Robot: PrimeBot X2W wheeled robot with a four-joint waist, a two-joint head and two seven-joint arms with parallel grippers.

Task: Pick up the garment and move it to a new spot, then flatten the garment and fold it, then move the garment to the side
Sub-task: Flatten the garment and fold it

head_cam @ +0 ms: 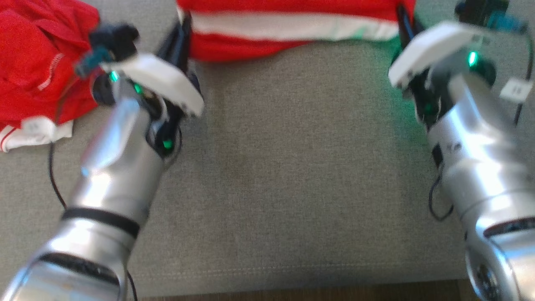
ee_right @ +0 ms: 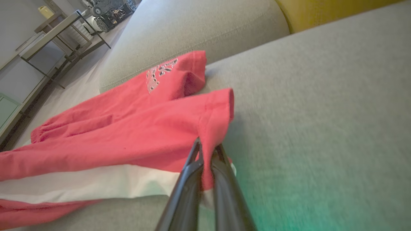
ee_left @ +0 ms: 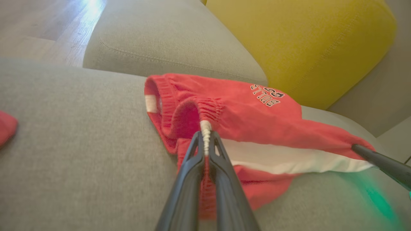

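Looking through the head view first, I see the garment (head_cam: 292, 25), red shorts with a white stripe, stretched across twelve o'clock on the grey sofa seat (head_cam: 292, 167). My left gripper (head_cam: 180, 39) has one end at about eleven o'clock and my right gripper (head_cam: 404, 25) the other at about one. Motion blur is heavy here, so the grips are probably better judged from the wrists. A second red garment (head_cam: 37, 62) lies crumpled at ten o'clock, apart from mine.

Left wrist view: the fingers are together, clamped on the gathered waistband at the white stripe (ee_left: 205, 128). A yellow cushion (ee_left: 321, 41) sits at one o'clock.

Right wrist view: the fingers are closed on the hem of a leg opening, with cloth draping away toward nine o'clock.

I judge this to be the carry-and-flatten step. To do it well I'd hold both arms level with gentle tension so the stripe lies straight. I'd lower both ends together and release only once the cloth rests flat.
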